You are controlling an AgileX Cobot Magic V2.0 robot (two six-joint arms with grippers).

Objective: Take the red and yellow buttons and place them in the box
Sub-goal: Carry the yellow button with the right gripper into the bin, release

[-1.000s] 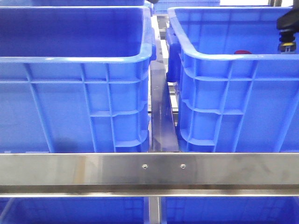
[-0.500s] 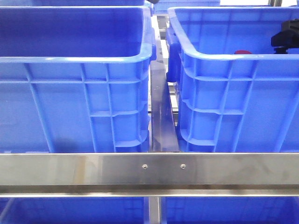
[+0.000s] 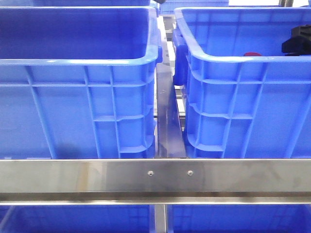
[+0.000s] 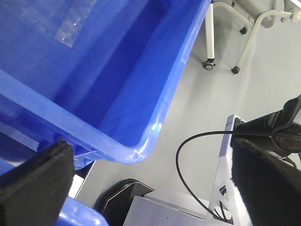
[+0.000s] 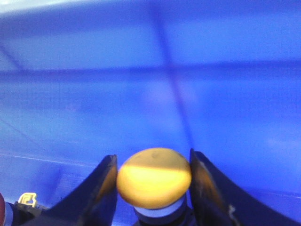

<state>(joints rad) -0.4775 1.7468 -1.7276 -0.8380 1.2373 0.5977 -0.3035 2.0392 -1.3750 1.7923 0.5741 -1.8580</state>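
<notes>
My right gripper (image 5: 153, 162) is shut on the yellow button (image 5: 154, 176), one finger against each side of its domed cap. Behind it is only the blue inner wall of the box (image 5: 197, 84). In the front view the box (image 3: 233, 82) is the right-hand crate. The black right arm (image 3: 296, 42) shows low inside it, just above the near rim. The red button (image 3: 252, 54) peeks over that rim further left. My left gripper (image 4: 150, 188) is open and holds nothing, hanging outside the corner of a blue crate (image 4: 141, 94) above the floor.
A second, look-alike blue crate (image 3: 77, 87) stands to the left, with a narrow metal divider (image 3: 169, 121) between the two. A steel rail (image 3: 155, 177) runs across in front. Under the left gripper are a black cable (image 4: 181, 169), a metal frame and chair legs (image 4: 209, 42).
The right arm has come down into the right-hand crate, most of the drop in the first half second. The red button has stayed put.
</notes>
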